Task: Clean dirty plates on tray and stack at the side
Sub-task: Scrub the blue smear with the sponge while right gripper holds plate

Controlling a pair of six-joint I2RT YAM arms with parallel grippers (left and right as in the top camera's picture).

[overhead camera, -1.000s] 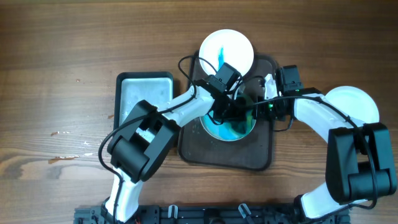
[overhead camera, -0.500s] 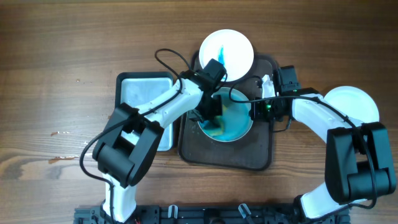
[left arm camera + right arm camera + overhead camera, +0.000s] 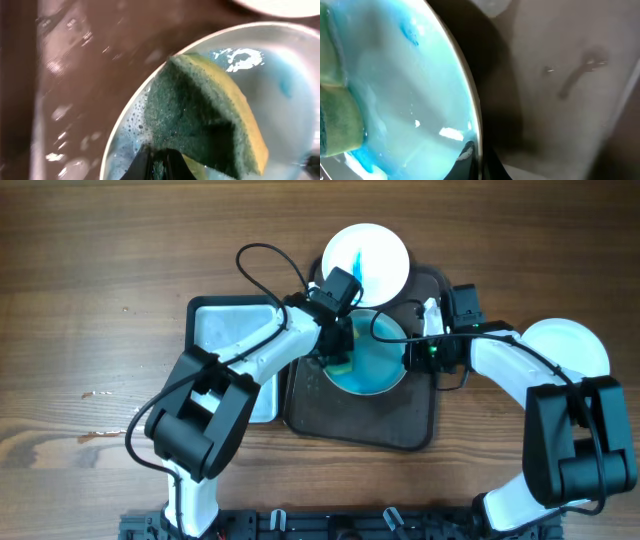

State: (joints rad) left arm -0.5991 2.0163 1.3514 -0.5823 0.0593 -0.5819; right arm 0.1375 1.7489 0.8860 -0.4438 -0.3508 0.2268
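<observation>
**Sponge pressing on the soapy plate**

The left gripper [image 3: 339, 352] is clamping a green-and-yellow sponge [image 3: 210, 117] and pressing it onto the left part of the blue-smeared plate [image 3: 378, 368]. That plate is lying on the brown tray [image 3: 360, 430] mid-worktop. The right gripper [image 3: 413, 352] is pinching that plate's right rim. A streaked plate [image 3: 365, 260] is sitting toward the far edge, and a clean white plate [image 3: 572, 345] toward the right edge.

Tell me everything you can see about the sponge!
The sponge has two layers: a rough dark green scrubbing side and a soft yellow side. It looks wet, with little white bubbles by its edge. The left tool pinches it and presses it near the rim of the blue-smeared white plate, which sits on the brown tray.
</observation>
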